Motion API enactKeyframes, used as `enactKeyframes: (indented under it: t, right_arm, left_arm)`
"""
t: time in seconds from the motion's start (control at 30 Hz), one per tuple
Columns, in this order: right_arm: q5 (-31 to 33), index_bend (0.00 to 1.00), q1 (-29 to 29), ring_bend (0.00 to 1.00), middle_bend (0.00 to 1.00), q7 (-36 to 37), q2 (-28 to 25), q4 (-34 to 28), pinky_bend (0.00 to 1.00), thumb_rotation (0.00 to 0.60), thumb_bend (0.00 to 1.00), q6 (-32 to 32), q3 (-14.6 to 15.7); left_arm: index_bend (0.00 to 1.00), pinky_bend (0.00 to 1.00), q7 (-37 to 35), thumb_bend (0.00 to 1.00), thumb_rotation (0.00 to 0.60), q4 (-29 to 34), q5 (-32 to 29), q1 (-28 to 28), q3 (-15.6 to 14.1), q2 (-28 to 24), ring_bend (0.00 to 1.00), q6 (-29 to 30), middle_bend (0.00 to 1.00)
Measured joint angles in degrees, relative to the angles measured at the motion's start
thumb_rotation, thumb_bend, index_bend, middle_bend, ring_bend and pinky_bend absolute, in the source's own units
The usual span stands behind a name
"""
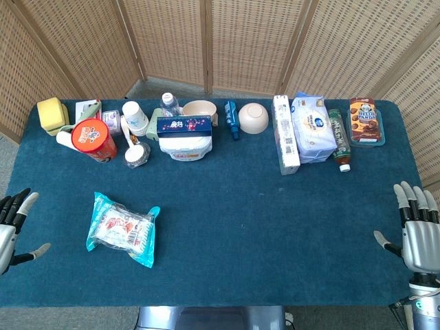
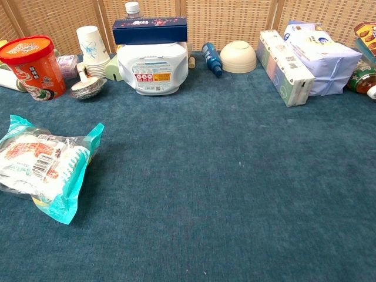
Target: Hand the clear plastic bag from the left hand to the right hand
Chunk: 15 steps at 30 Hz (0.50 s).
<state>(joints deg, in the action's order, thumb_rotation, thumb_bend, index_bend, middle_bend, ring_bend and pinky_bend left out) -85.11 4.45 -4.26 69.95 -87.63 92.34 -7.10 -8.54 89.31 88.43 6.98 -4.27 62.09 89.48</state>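
Observation:
The clear plastic bag (image 1: 122,229), with teal edges and red-and-white packets inside, lies flat on the blue tablecloth at the front left. In the chest view the bag (image 2: 42,165) sits at the left edge. My left hand (image 1: 12,223) hovers at the table's left edge, fingers apart, holding nothing, a short way left of the bag. At the front right edge my right hand (image 1: 416,234) stands with fingers spread upward and nothing in it. Neither hand shows in the chest view.
A row of goods lines the back: an orange tub (image 1: 93,139), paper cups (image 1: 135,117), a white box with a dark blue carton on top (image 2: 151,63), a beige bowl (image 1: 253,117), tissue packs (image 1: 306,128), a bottle (image 1: 339,141) and a biscuit box (image 1: 364,120).

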Motion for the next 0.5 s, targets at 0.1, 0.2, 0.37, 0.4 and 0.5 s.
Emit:
enactKeyframes:
  t: [0.1,0.2,0.37,0.4,0.5]
  right_arm:
    - [0.1,0.00,-0.1,0.00,0.00,0.0,-0.2,-0.2,0.00,0.600,0.00,-0.2,0.0]
    - [0.1,0.00,-0.1,0.00,0.00,0.2,-0.4,-0.5,0.00,0.600,0.00,-0.4,0.0]
    - [0.0,0.00,-0.2,0.00,0.00,0.4,-0.7,-0.8,0.00,0.600,0.00,-0.9,0.1]
    - [0.1,0.00,-0.2,0.00,0.00,0.5,-0.8,-0.9,0.00,0.600,0.00,-1.1,0.2]
    - [0.4,0.00,-0.2,0.00,0.00,0.8,-1.1,-1.2,0.00,0.600,0.00,-1.3,0.1]
  left_arm:
    - [0.00,0.00,-0.2,0.07,0.600,0.4,-0.3,0.1,0.2,-0.5,0.00,-1.2,0.00]
    - [0.00,0.00,-0.2,0.06,0.600,0.2,0.1,0.2,0.1,-0.6,0.00,-2.0,0.00]
    - [0.00,0.00,1.0,0.05,0.600,-0.1,0.8,1.6,0.1,-0.5,0.00,-5.1,0.00]
    - [0.00,0.00,1.4,0.05,0.600,-0.1,0.9,2.2,0.2,-0.4,0.00,-6.2,0.00]
    - [0.00,0.00,2.8,0.05,0.600,0.1,0.8,4.7,0.4,0.1,0.00,-11.3,0.00]
